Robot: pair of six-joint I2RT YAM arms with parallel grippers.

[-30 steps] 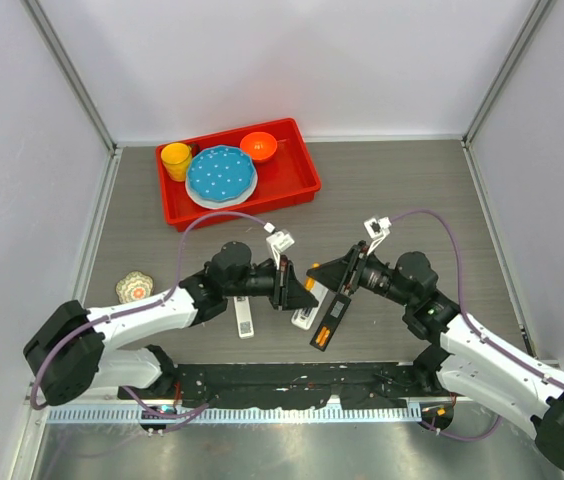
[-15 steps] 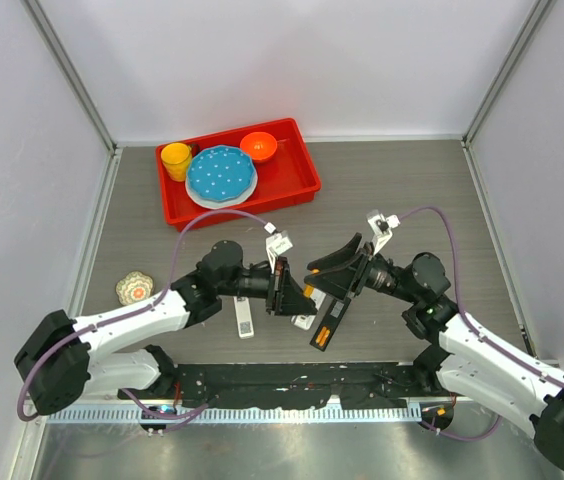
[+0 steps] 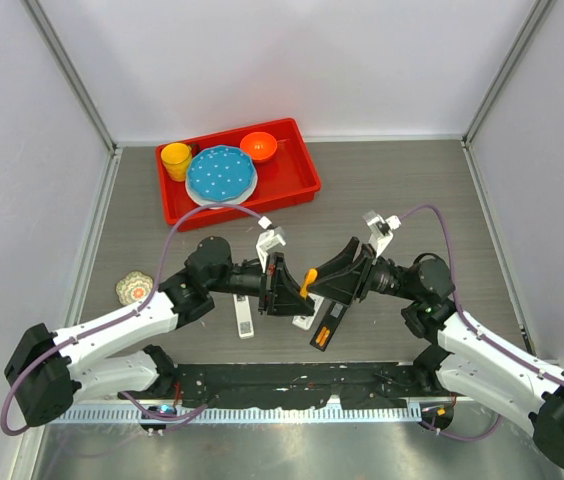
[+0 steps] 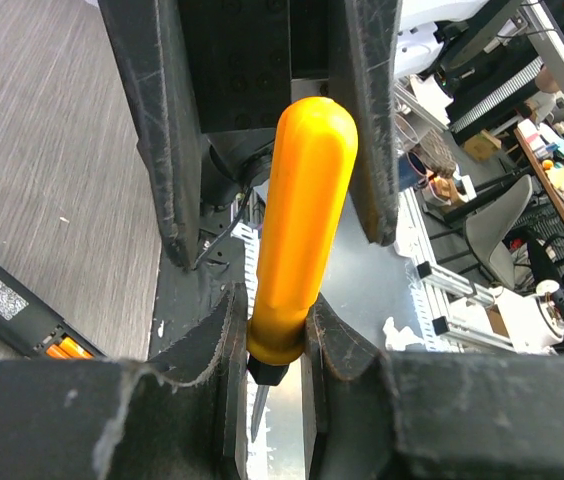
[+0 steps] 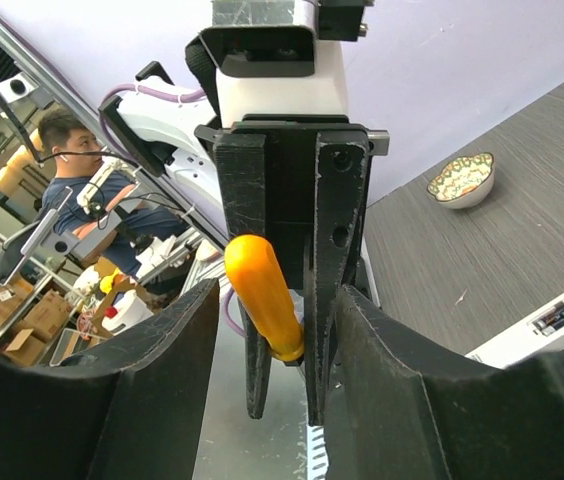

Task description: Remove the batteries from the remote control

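My left gripper [image 3: 287, 286] is shut on the base of an orange-handled screwdriver [image 3: 308, 279], which it holds above the table with the handle pointing at my right gripper [image 3: 333, 274]. My right gripper is open, its fingers [image 4: 158, 130] either side of the handle's rounded end. In the left wrist view my left gripper [image 4: 277, 335] clamps the screwdriver [image 4: 302, 210]. In the right wrist view my right gripper [image 5: 272, 310] frames the handle [image 5: 262, 295]. The black remote [image 3: 327, 327] lies open below, with orange batteries [image 3: 321, 336] in its bay; both show in the left wrist view [image 4: 12, 305], [image 4: 67, 350].
A white remote [image 3: 305, 317] and a white cover piece [image 3: 244, 317] lie beside the black one. The white remote [image 5: 547, 323] shows dark cells in its bay. A red tray [image 3: 302, 188] with dishes stands at the back left. A small patterned bowl [image 3: 134, 288] sits at the left.
Both grippers have drawn together over the remotes. My right gripper has risen and its open fingers have come around the screwdriver handle held by my left gripper.
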